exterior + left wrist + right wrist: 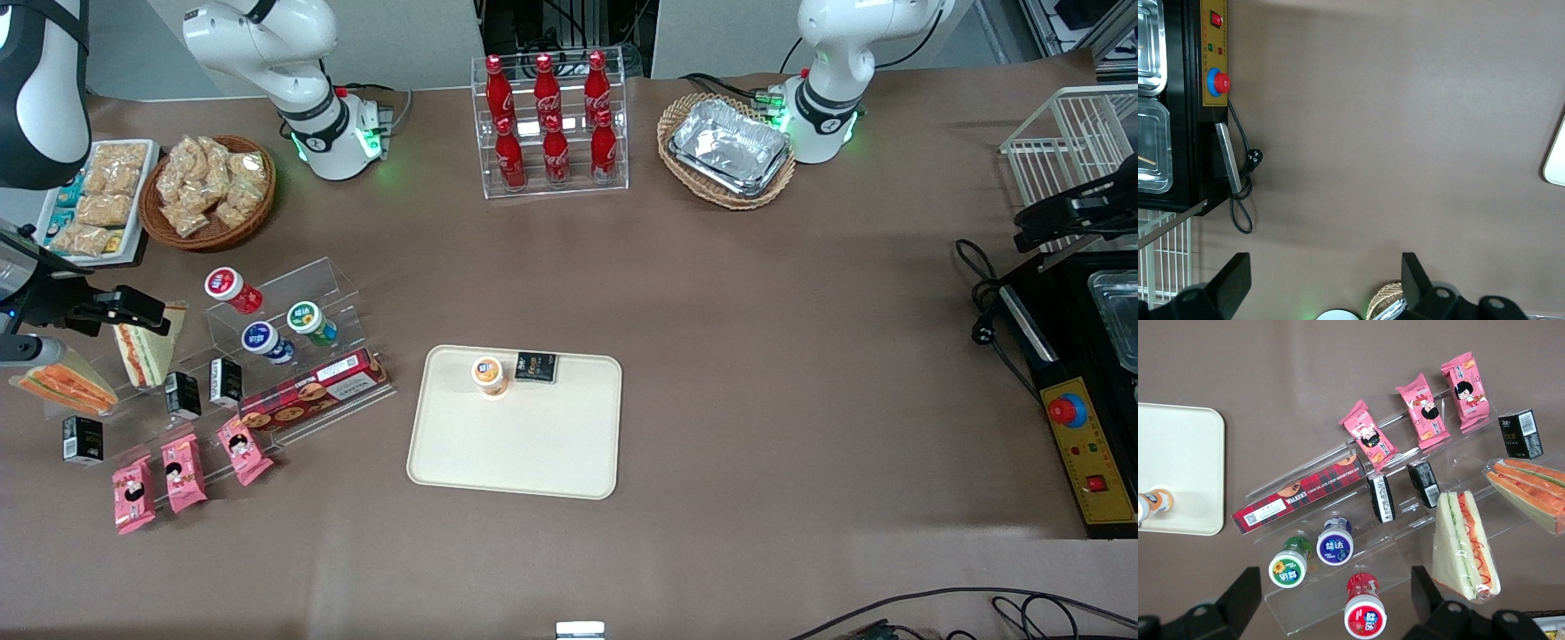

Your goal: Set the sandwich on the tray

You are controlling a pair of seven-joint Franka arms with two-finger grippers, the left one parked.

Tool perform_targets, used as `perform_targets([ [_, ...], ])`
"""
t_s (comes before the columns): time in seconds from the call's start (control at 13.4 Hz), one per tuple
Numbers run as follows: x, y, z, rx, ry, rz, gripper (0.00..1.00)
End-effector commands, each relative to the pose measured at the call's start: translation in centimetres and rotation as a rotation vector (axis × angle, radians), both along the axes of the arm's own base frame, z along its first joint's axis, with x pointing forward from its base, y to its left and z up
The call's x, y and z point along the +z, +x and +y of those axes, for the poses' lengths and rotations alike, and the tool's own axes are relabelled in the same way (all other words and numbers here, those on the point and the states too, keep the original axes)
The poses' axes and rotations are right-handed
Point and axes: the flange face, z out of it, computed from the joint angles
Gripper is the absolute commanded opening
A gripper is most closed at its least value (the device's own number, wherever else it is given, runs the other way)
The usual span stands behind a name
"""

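Note:
The sandwich (67, 388), a clear-wrapped wedge with bright orange filling, lies at the working arm's end of a clear acrylic stand (293, 298). It also shows in the right wrist view (1531, 490). A paler wedge (147, 342) (1465, 543) stands beside it, farther from the front camera. My right gripper (133, 313) (1336, 600) hangs open and empty high above the stand, apart from both. The cream tray (516, 444) (1178, 467) lies flat at mid table; its edge shows in the left wrist view (1558, 157).
On the tray stand an orange-capped bottle (488, 375) and a black box (536, 366). The stand holds three capped bottles (1365, 613), black boxes (1381, 497), a tartan biscuit box (1298, 497) and pink snack packs (1368, 433). A cola rack (549, 124) and snack baskets (209, 191) are farther back.

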Motion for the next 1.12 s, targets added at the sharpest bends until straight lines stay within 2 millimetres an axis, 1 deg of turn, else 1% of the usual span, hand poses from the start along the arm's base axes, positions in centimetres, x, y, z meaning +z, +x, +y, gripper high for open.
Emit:
perform_targets([
  [0.0,0.6,0.1,-0.1,-0.003,0.008,-0.017,1.00],
  [0.15,0.5,0.2,0.0,-0.001,0.003,-0.015,1.00],
  [0.37,1.4,0.2,-0.7,-0.011,-0.002,-0.033,1.00],
  [0.52,1.4,0.2,-1.1,-0.012,-0.018,-0.030,1.00],
  [0.6,1.4,0.1,-2.1,-0.026,-0.037,-0.030,1.00],
  [0.67,1.5,0.1,-2.7,-0.035,-0.049,-0.033,1.00],
  [0.75,1.9,0.0,-4.8,-0.069,-0.058,-0.051,1.00],
  [0.82,2.4,0.0,-5.9,-0.097,-0.061,-0.061,1.00],
  [0.9,2.4,0.1,-6.7,-0.172,-0.062,-0.065,1.00],
  [1.05,2.5,0.7,-7.2,-0.419,-0.064,-0.083,1.00],
])
